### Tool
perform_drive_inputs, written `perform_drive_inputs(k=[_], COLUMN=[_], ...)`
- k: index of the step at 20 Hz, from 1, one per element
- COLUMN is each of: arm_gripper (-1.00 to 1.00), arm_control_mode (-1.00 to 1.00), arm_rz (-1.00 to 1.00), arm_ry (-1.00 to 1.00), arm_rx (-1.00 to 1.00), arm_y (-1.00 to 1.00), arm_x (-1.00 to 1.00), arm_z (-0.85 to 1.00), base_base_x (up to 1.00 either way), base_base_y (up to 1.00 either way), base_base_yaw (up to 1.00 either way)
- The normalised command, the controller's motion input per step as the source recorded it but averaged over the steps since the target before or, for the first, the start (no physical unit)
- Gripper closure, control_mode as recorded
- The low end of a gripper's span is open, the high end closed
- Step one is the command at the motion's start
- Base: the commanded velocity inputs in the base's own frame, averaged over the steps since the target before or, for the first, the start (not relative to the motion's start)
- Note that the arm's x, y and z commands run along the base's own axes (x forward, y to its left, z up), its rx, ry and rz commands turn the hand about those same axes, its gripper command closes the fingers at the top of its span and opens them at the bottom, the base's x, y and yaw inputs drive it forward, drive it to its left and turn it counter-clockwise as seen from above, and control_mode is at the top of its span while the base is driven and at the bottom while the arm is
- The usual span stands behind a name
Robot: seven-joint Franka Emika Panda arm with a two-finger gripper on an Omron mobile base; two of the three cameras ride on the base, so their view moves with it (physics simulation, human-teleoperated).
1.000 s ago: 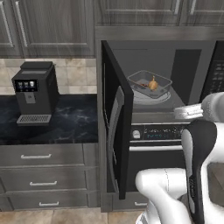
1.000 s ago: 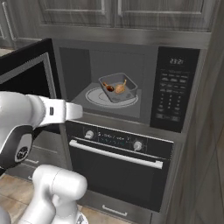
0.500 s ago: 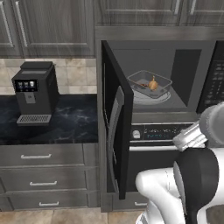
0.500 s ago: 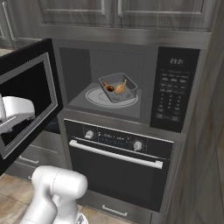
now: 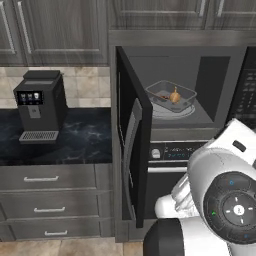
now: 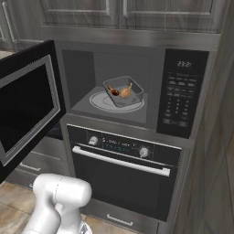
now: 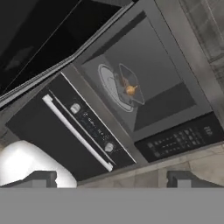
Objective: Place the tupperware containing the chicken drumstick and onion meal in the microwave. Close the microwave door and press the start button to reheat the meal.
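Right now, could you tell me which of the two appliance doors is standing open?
The microwave door, the upper one, swung out to the left. The oven door below it, with the horizontal handle, is shut.

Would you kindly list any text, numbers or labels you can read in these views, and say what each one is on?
Nothing can be read with certainty.
Microwave clock display: four pale digits, too blurred to read.
Microwave keypad: rows of small markings, too small to read.
Oven control strip display between its knobs: faint characters, illegible.
Coffee machine screen: small coloured icons, no legible words.
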Motion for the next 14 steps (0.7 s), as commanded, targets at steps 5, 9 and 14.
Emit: perform_drive_inputs(k=[5, 9, 14], arm_gripper=[-1.0, -1.0, -1.0], arm_control_mode=[-1.0, -1.0, -1.0], arm_rz=[0.0, -0.02, -0.06], arm_ry=[0.0, 0.0, 0.0], arm_rx=[-0.31, -0.31, -0.29], arm_y=[0.94, 0.96, 0.97], arm_x=[-0.05, 0.01, 0.11], arm_z=[-0.01, -0.09, -0.1], base_base_x=[0.0, 0.0, 0.0], base_base_y=[0.0, 0.0, 0.0], base_base_yaw=[0.0, 0.0, 0.0])
